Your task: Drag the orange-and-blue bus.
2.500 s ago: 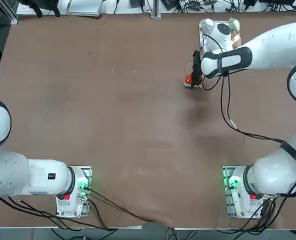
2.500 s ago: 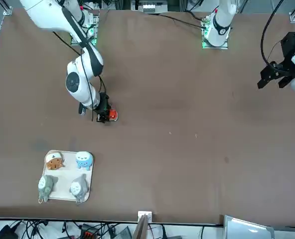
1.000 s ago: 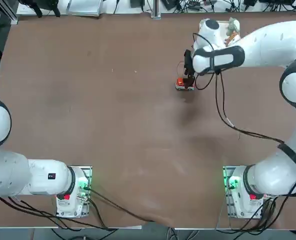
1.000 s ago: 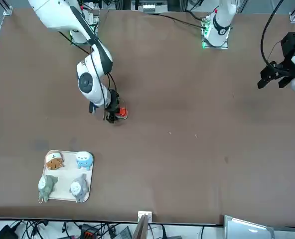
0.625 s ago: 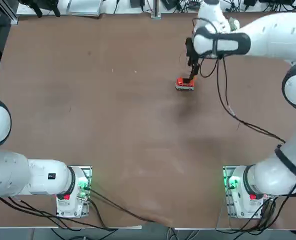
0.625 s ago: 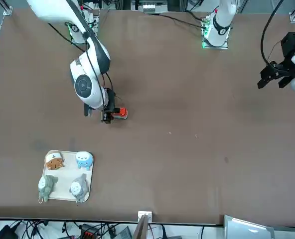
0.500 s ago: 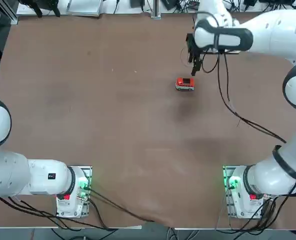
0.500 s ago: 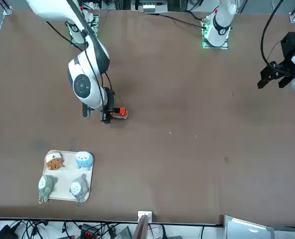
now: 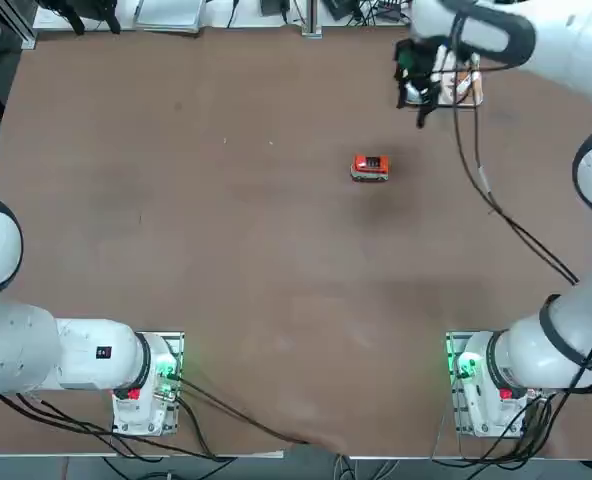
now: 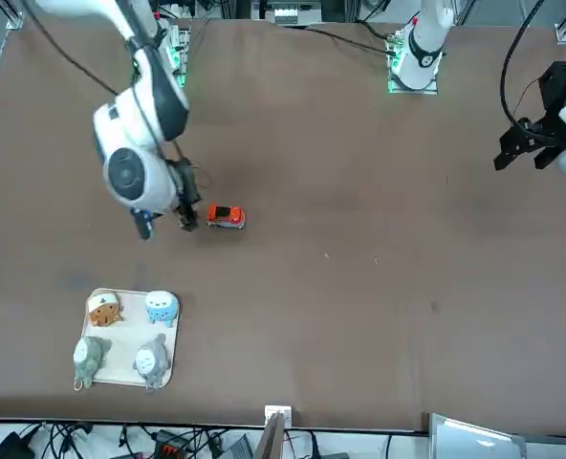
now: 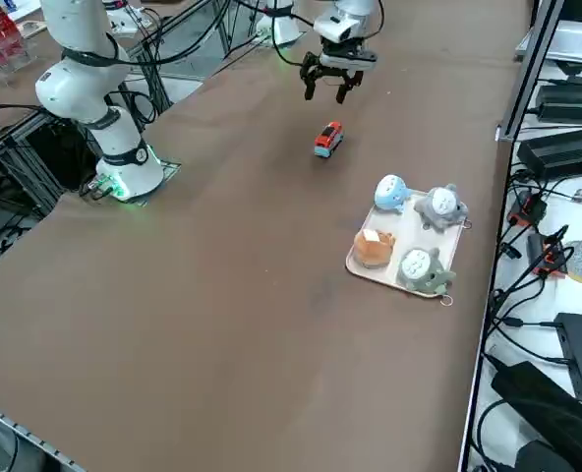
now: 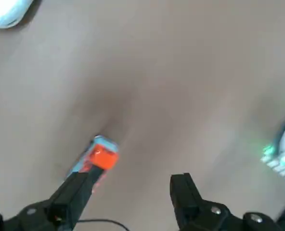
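- The orange-and-blue bus [image 9: 370, 168] sat alone on the bare brown table [image 9: 226, 250], right of centre in the overhead view and on its wheels.
- The right gripper [image 9: 417, 95] hung in the air above the table, clear of the bus, on the far side of it from the robot's bases.
- Its fingers [image 12: 185, 192] stood apart, with nothing between them; the wrist camera showed the bus on the tabletop below and beyond one fingertip, untouched.
- In the side view, a white tray [image 11: 361, 265] carrying four small figurines lay well apart from the bus, nearer the table's edge.
- Bus and tray were not in contact.
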`<state>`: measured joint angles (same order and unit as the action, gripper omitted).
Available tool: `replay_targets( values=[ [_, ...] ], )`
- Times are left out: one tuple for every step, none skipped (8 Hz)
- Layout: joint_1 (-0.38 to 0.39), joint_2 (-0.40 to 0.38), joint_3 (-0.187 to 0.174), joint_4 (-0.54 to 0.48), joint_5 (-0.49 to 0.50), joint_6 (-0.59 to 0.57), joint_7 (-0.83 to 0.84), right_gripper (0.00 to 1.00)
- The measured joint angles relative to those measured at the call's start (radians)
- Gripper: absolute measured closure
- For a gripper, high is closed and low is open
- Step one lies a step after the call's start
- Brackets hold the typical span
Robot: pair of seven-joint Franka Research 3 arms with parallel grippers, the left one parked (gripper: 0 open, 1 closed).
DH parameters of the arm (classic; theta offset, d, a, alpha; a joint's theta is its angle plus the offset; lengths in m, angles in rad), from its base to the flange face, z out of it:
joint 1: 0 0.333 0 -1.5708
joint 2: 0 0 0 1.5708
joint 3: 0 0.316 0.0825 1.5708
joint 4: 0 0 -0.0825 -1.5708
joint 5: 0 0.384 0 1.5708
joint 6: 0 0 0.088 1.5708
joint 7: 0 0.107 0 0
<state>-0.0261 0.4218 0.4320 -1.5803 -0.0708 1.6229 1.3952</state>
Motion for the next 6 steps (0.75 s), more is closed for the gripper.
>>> replay_targets(
  values=[
    [-0.048, 0.0, -0.002, 0.043, -0.001, -0.086, -0.129, 0.0],
    [-0.095, -0.001, -0.003, 0.086, -0.007, -0.151, -0.267, 0.0],
    [-0.138, -0.004, -0.003, 0.13, -0.018, -0.204, -0.414, 0.0],
    [-0.179, -0.011, -0.003, 0.168, -0.025, -0.243, -0.578, 0.0],
    [-0.211, -0.017, -0.005, 0.201, -0.026, -0.264, -0.751, 0.0],
    [-0.226, -0.028, -0.027, 0.234, -0.027, -0.278, -0.915, 0.0]
  ],
)
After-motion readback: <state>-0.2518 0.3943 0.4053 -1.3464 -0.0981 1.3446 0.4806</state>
